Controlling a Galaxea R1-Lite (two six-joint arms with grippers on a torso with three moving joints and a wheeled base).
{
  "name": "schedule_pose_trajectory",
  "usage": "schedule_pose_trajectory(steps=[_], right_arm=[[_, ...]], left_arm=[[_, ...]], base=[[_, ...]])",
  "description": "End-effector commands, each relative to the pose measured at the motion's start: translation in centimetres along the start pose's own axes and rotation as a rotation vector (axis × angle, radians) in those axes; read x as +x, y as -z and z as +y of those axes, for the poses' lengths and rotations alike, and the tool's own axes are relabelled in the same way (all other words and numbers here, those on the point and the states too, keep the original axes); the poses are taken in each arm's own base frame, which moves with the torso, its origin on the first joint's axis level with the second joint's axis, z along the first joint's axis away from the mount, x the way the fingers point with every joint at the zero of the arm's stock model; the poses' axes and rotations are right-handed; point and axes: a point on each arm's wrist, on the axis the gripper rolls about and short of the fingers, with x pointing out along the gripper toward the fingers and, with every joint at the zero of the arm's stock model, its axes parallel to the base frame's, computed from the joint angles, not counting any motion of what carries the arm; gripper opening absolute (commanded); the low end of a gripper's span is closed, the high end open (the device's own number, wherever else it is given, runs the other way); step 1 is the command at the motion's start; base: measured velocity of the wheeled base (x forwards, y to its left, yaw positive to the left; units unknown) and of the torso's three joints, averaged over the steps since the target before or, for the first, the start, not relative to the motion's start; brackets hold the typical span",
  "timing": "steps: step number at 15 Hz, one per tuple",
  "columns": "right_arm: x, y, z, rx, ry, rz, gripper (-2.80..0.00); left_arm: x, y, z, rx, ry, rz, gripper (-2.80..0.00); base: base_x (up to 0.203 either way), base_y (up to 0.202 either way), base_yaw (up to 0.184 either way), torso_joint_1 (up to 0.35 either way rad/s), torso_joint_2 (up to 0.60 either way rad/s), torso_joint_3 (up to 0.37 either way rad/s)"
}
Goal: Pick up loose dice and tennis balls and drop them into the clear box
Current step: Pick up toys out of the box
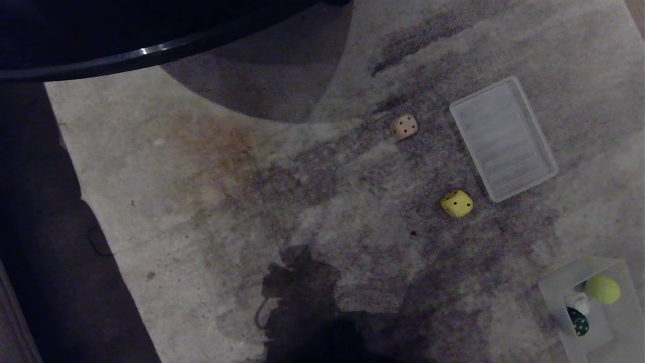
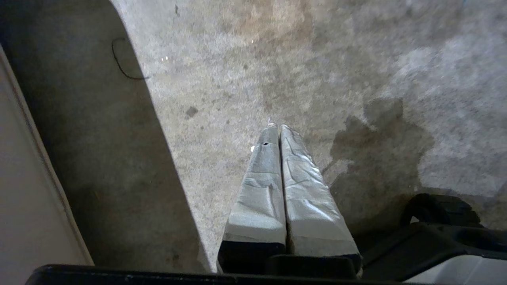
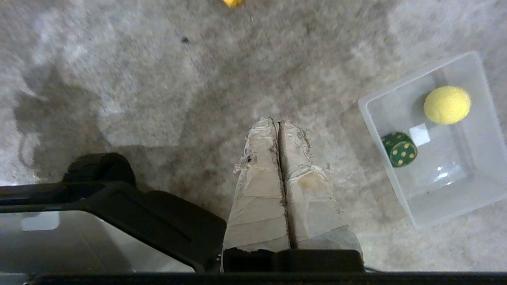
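Observation:
On the carpet a tan die point(image 1: 403, 126) lies near the middle, and a yellow die point(image 1: 457, 203) lies nearer to me, beside the lid. The clear box point(image 1: 554, 295) stands at the lower right, holding a tennis ball point(image 1: 602, 289) and a dark green die point(image 1: 578, 321). In the right wrist view the same clear box point(image 3: 376, 130) shows the tennis ball point(image 3: 447, 105) and green die point(image 3: 399, 149) inside. My right gripper point(image 3: 277, 120) hangs shut and empty above bare carpet beside the box. My left gripper point(image 2: 277, 126) is shut and empty over carpet. Neither arm shows in the head view.
A flat ribbed translucent lid point(image 1: 504, 137) lies on the carpet right of the tan die. A dark round table edge point(image 1: 146, 50) overhangs the far left. A dark strip point(image 1: 45, 242) borders the carpet on the left. My own shadow point(image 1: 302, 297) falls on the near carpet.

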Motion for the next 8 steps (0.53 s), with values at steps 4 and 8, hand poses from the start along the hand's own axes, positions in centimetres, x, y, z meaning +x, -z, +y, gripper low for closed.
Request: schedule_pose_trajectory(steps=[4, 8], right_arm=[[0.02, 0.01, 0.00, -0.002, 0.000, 0.003, -2.80], [0.02, 0.01, 0.00, 0.000, 0.000, 0.003, -2.80]], left_arm=[[0.02, 0.03, 0.00, 0.000, -0.001, 0.002, -2.80], [0.02, 0.04, 0.00, 0.001, 0.000, 0.003, -2.80]], base=[[0.000, 0.000, 0.000, 0.002, 0.00, -0.183], [0.000, 0.000, 0.000, 0.003, 0.00, -0.169]])
